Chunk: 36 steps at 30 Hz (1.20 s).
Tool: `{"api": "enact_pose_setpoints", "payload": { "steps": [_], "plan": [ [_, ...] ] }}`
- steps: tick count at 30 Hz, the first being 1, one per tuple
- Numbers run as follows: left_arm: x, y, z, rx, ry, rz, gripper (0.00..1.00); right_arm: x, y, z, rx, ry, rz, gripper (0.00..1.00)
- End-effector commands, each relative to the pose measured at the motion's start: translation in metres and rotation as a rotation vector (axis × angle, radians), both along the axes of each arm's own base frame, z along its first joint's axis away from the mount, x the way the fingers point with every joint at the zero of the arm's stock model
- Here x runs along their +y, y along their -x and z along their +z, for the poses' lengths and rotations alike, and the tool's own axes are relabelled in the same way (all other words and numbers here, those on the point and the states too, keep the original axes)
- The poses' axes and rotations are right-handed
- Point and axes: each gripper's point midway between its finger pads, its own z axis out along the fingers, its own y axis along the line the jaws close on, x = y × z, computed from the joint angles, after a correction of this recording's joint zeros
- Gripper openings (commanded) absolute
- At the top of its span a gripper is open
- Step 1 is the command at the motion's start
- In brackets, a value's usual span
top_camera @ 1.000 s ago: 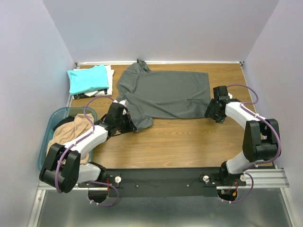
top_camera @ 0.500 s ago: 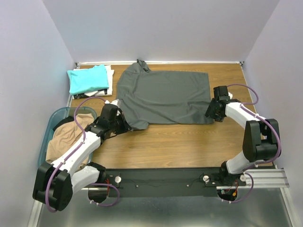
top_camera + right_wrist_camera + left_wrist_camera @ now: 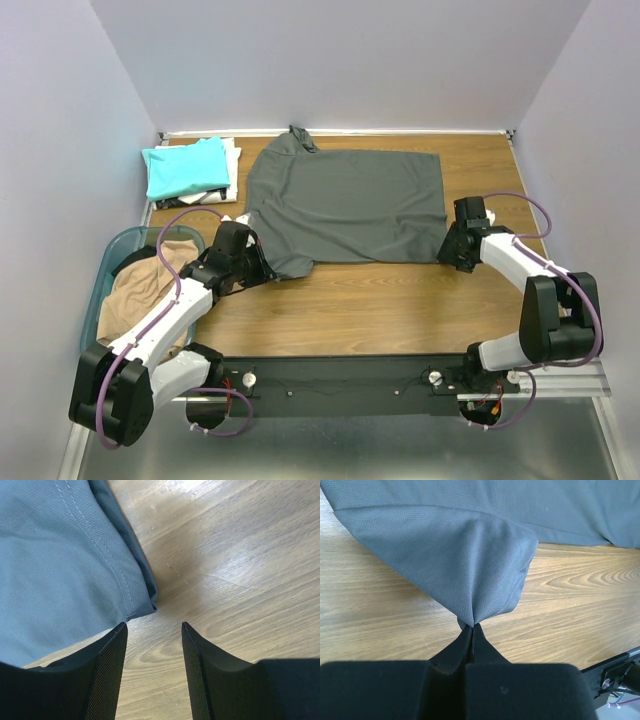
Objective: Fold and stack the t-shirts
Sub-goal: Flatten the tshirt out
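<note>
so the left gripper (image 3: 471, 627) is pinched tight on the near-left flap, probably a sleeve, of the large dark grey cloth t-shirt (image 3: 345, 205); the shirt lies flat on the brown wooden table (image 3: 380, 300), long axis running left to right between the arms; the right gripper (image 3: 153, 625) is partly open, holding nothing; the hem corner (image 3: 142, 605) sits just ahead of its tips, leftward, so I'd guess it needs a nudge forward.

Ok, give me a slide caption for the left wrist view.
Left tool shut on a pinched corner of the dark grey t-shirt above the wooden table.
</note>
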Motion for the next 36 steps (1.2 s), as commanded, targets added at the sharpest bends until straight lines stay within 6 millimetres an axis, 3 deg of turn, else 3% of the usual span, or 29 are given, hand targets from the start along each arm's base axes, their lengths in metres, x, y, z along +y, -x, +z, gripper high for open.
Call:
{"api": "enact_pose_setpoints", "payload": {
  "steps": [1, 13, 24, 36],
  "plan": [
    [0.003, -0.006, 0.01, -0.03, -0.013, 0.012, 0.0, -0.007, 0.003, -0.008, 0.021, 0.023, -0.023, 0.54],
    [0.005, -0.009, 0.012, -0.032, -0.026, 0.013, 0.0, -0.006, -0.018, -0.012, 0.011, 0.028, 0.005, 0.53],
    [0.009, -0.006, 0.011, -0.018, -0.051, 0.014, 0.0, -0.001, -0.025, 0.014, -0.073, 0.004, 0.013, 0.52],
    [0.01, -0.006, 0.013, -0.018, -0.053, 0.024, 0.0, -0.001, -0.017, -0.015, 0.025, 0.007, 0.02, 0.49]
  ]
}}
